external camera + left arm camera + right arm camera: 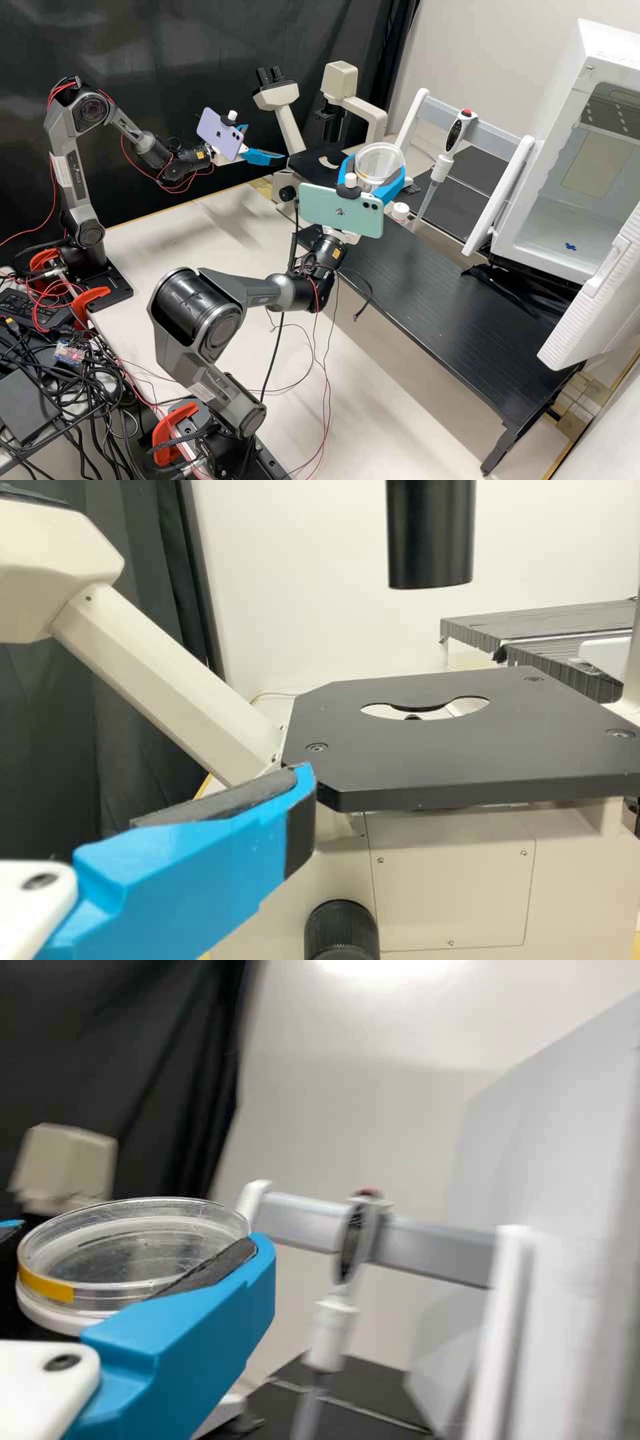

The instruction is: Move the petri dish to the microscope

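Observation:
In the high view my right gripper (375, 165) is shut on the clear round petri dish (380, 155), a blue finger on either side, above the far end of the black platform. In the right wrist view, the gripper (145, 1255) holds the dish (75, 1245), which has a yellow mark on its rim. My left gripper (267, 142) stands open at the left of the microscope (287, 120), its fingers apart and nothing between them. A finger of that left gripper (300, 810) shows near the microscope's black stage (440, 750) in the left wrist view, and the stage bears no dish.
A pipette (441, 167) hangs upright right of the dish, with a small white bottle (400, 212) near it. The black platform (453, 300) runs toward a white chamber (580, 153) with its door open. Loose cables (320, 360) hang below the right arm.

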